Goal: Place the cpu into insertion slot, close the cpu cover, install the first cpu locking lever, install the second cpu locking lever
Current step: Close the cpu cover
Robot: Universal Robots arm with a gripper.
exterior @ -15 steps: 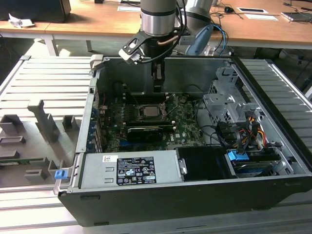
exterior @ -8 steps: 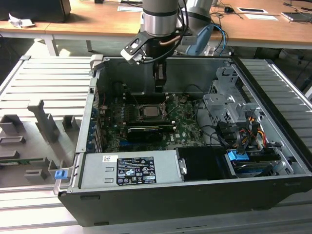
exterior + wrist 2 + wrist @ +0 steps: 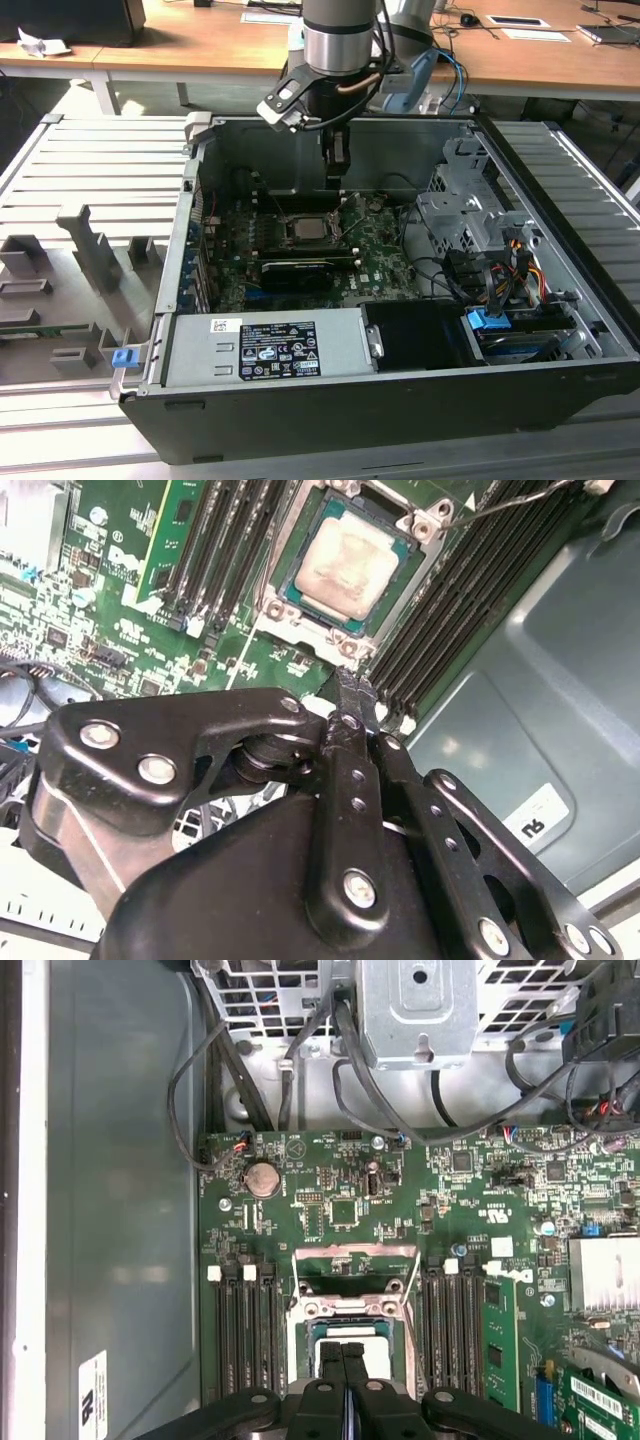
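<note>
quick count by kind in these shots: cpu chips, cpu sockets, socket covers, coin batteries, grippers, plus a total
cpu: 1, lying in the slot
insertion slot: 1
cpu cover: 1, swung open
coin battery: 1
gripper: 1, shut, holding nothing
total: 5

open computer case [image 3: 400, 410] on slatted metal bench [image 3: 110, 170]

I see the arm [image 3: 335, 35] top centre of the exterior view — silver-grey cylinder, black cable [image 3: 385, 40] alongside. In the second wrist view the gripper [image 3: 352, 688] is a matte black linkage with silver screws [image 3: 360, 888].
</note>
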